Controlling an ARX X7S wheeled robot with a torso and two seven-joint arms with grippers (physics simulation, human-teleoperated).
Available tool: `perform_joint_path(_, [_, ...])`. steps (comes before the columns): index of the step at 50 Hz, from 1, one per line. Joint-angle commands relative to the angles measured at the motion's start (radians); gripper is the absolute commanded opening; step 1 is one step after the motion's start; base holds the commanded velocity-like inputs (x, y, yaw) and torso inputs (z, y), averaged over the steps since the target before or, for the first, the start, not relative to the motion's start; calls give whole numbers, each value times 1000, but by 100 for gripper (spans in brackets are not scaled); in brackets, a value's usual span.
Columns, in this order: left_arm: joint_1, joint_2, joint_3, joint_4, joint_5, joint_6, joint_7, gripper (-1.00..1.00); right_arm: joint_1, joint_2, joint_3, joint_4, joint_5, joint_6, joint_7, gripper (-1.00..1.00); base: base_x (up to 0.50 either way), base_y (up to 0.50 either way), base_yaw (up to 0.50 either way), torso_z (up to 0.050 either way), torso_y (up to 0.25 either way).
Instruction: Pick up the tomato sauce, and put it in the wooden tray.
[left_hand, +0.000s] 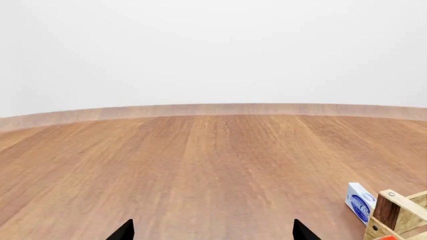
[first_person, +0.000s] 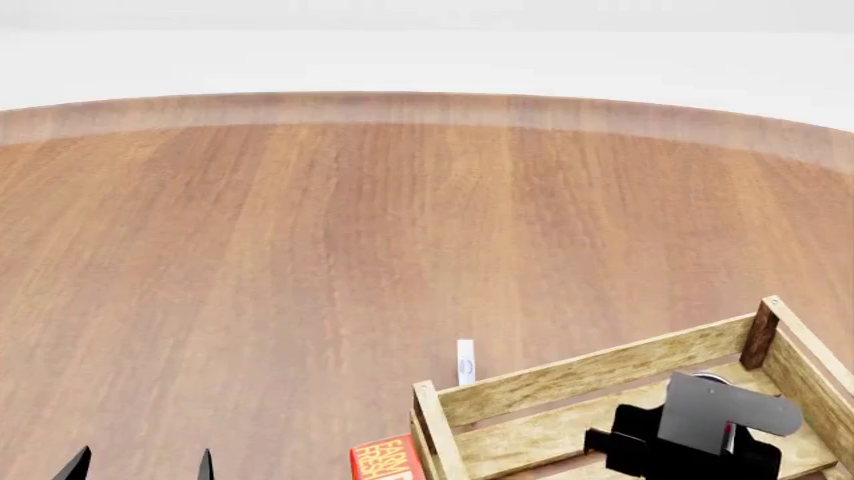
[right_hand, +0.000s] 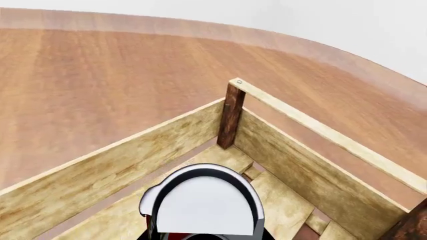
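Wooden table (first_person: 334, 250); white-blue box (first_person: 465, 362); red carton (first_person: 386, 460), perhaps lettered.

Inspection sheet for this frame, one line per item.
Surface: brown wood-grain tabletop, pale edge band at back.
Job's things: wooden tray at lower right; tomato sauce held over the tray's inside, pale top showing.
Clutter: white-and-blue carton beside the tray; red box at its near corner.
Claws: right claw shut on tomato sauce; left claw open, empty.
Cables: nothing seen.
Surroundings: plain white backdrop.
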Motion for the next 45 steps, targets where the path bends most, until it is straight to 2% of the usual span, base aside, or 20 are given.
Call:
perform_joint_path(1, [1,-2,3,1,-1,2,-2,100,5,3,-23,0,-25,21,13,-100,0,0,0,0,0])
perform_joint_path(17, [-4,-3,6,-2,-4,3,-4,100,8,3,-29,0,-23,29,17,-100,0,0,0,0,1])
perform_joint_path(18, [-4,-3,6,-2,-4,3,-4,100,7,3,-30,0,-23,28,17,100,0,0,0,0,0])
perform_joint_path(45, [-5,-7,11,-4,-9,6,-7,100,7,3,-33,0,-21,29,11,100,0,0,0,0,0])
